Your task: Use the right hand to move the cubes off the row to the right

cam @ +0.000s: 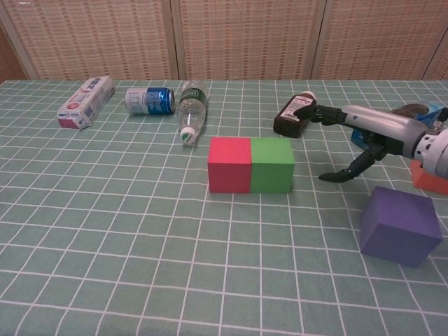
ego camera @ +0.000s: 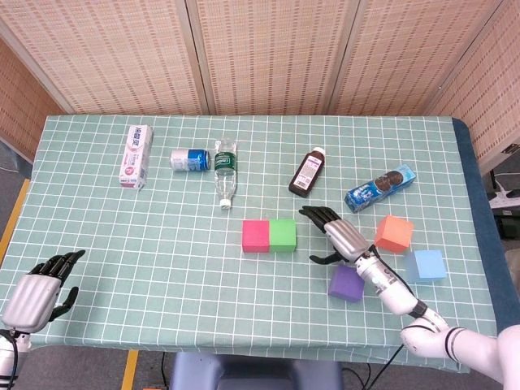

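A pink cube (ego camera: 255, 236) (cam: 229, 164) and a green cube (ego camera: 283, 235) (cam: 272, 165) stand touching in a short row at the table's middle. My right hand (ego camera: 340, 236) (cam: 364, 133) hovers open just right of the green cube, fingers spread toward it and apart from it. A purple cube (ego camera: 347, 283) (cam: 400, 225) lies tilted on the cloth on the near side of the hand. An orange cube (ego camera: 394, 232) (cam: 428, 176) and a light blue cube (ego camera: 426, 265) sit farther right. My left hand (ego camera: 36, 294) rests open at the near left edge.
Along the back lie a toothpaste box (ego camera: 136, 155), a blue can (ego camera: 190, 159), a water bottle (ego camera: 225, 171), a brown medicine bottle (ego camera: 307, 172) and a blue cookie pack (ego camera: 379, 187). The table's right edge runs just beyond the light blue cube.
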